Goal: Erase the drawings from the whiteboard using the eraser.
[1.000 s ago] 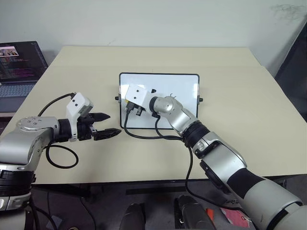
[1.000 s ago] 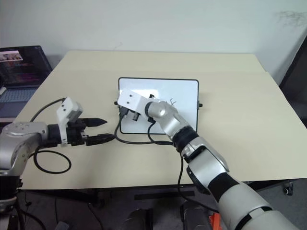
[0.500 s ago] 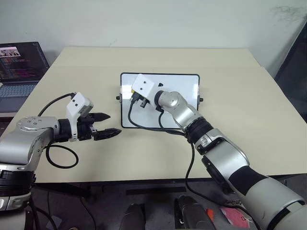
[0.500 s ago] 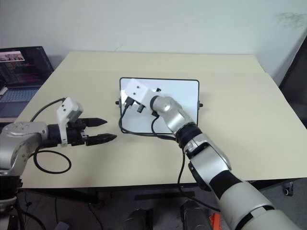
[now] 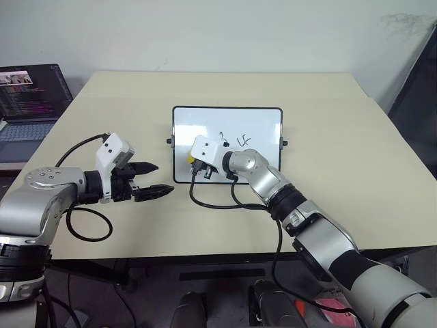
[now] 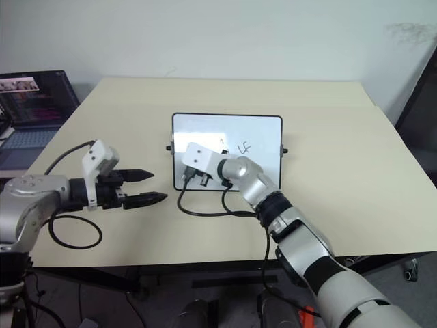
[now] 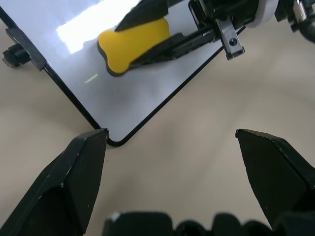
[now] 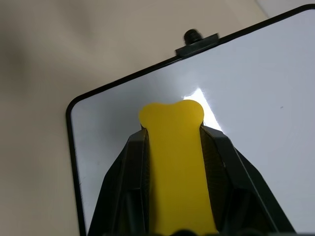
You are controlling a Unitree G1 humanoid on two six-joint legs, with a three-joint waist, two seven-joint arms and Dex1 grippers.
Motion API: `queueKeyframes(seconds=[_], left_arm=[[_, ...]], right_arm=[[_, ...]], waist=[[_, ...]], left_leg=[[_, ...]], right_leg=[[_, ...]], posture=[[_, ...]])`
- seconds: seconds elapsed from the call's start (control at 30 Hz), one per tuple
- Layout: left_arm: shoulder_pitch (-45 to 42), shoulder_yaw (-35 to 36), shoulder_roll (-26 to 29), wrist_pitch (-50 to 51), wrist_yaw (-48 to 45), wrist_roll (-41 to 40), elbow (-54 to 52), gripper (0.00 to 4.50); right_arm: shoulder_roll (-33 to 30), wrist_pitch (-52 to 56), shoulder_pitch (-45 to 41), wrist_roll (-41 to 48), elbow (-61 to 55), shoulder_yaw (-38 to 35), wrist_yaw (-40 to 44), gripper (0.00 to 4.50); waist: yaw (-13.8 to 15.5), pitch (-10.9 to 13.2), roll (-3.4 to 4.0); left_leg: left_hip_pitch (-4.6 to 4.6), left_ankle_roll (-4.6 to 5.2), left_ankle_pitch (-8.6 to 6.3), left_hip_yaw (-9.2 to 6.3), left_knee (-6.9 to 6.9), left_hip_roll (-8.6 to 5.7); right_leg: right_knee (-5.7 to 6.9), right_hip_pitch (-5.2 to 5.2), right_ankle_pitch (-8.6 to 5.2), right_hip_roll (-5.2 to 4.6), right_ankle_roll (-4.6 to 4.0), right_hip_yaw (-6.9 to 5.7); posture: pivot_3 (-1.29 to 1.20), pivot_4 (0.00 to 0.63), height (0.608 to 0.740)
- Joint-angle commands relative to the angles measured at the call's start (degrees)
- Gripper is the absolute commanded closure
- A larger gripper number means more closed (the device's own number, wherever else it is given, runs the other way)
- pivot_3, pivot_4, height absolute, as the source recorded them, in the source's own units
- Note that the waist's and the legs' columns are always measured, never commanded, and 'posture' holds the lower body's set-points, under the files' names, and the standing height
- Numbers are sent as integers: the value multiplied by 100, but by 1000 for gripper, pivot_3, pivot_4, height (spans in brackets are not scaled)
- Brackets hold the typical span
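Observation:
The whiteboard (image 5: 263, 123) stands upright in the middle of the table. Black drawings (image 5: 242, 141) show near its centre. My right gripper (image 5: 192, 164) is at the board's lower left corner, shut on the yellow eraser (image 5: 190, 158). In the right wrist view the eraser (image 8: 174, 152) sits clamped between the two black fingers and rests against the whiteboard (image 8: 256, 88) beside a side knob. My left gripper (image 5: 158, 178) hovers over the table to the left of the board, open and holding nothing. From the left wrist view, the eraser (image 7: 133, 44) is flat against the white surface.
An open laptop (image 5: 27, 102) stands at the table's far left edge. Black cables (image 5: 218, 203) loop from both wrists onto the table (image 5: 341, 171) in front of the board. A dark object fills the far right edge of the scene.
My right gripper went up the board's left side with the eraser, then came back down to the lower left corner. The marks at the centre now show. The left arm has stayed put.

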Motion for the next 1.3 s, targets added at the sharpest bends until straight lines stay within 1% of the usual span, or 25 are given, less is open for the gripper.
queueKeyframes(seconds=[0.03,0.13,0.27,0.37,0.57,0.63,0.83,1.0,1.1,1.2,1.23,1.3], left_arm=[[-25,116,5,-24,13,-47,-171,0],[-13,129,7,-21,11,-56,-181,0],[44,153,25,-26,-5,-66,-200,0],[89,153,27,-26,-15,-73,-223,0],[68,144,62,-44,-65,-44,-99,0],[84,167,105,-67,-102,-15,-8,0],[65,158,188,-82,-176,18,83,0],[34,130,221,-74,-234,25,84,0],[38,114,219,-61,-259,19,59,0],[7,82,227,-71,-306,23,80,0],[-15,66,225,-77,-326,27,92,0],[-76,44,206,-84,-354,29,101,0]], right_arm=[[-200,275,-59,-37,-77,-209,-194,3358],[-263,337,-142,96,-504,-449,-329,3359],[-471,468,78,65,-896,-520,-408,3360],[-581,593,370,-5,-1043,-404,-327,3360],[-510,877,962,-107,-1553,-44,-125,3362],[-420,996,1052,-115,-1678,47,-102,3363],[-287,1187,1158,-144,-1815,147,-132,3372],[-388,1372,1030,-81,-2547,17,-49,3373],[-373,1721,945,40,-3266,-92,44,3375],[-316,2023,967,198,-3848,-250,84,3377],[-290,2121,999,277,-4069,-331,75,3377],[-320,2187,1127,408,-4515,-434,91,3377]], waist=[[8,1,1],[28,2,2],[40,2,2],[40,1,1],[36,1,0],[32,1,0],[30,0,-1],[37,3,1],[37,4,2],[38,3,0],[39,4,0],[41,4,0]], left_leg=[[1,1,0,0,2,0],[-4,1,1,0,4,-1],[-32,-1,-1,1,-3,-2],[-45,-2,-2,-1,-17,0],[-26,-2,-2,-2,-33,0],[-7,-2,-2,2,-33,0],[-2,-1,0,5,-30,1],[-10,-1,-1,6,-34,1],[-29,-2,-1,4,-40,1],[-73,-2,-2,2,-43,3],[-97,-2,-1,2,-44,3],[-110,-3,-1,2,-53,3]], right_leg=[[0,2,0,0,0,0],[-1,-1,0,0,0,2],[-4,-23,6,-1,12,1],[-5,-39,7,-1,20,-5],[-5,-30,1,-1,17,-5],[-4,-18,-1,-1,12,0],[-2,-17,-8,-1,-5,2],[-4,-24,-3,-1,5,1],[-9,-38,0,-1,12,-1],[-7,-81,0,-1,14,-5],[-3,-112,0,-1,14,-5],[-1,-132,1,0,13,-5]], posture=[[0,150,740],[0,150,740],[0,150,740],[0,150,740],[0,150,740],[0,150,740],[0,150,740],[0,150,740],[0,150,740],[0,150,740],[0,150,740],[0,150,740]])
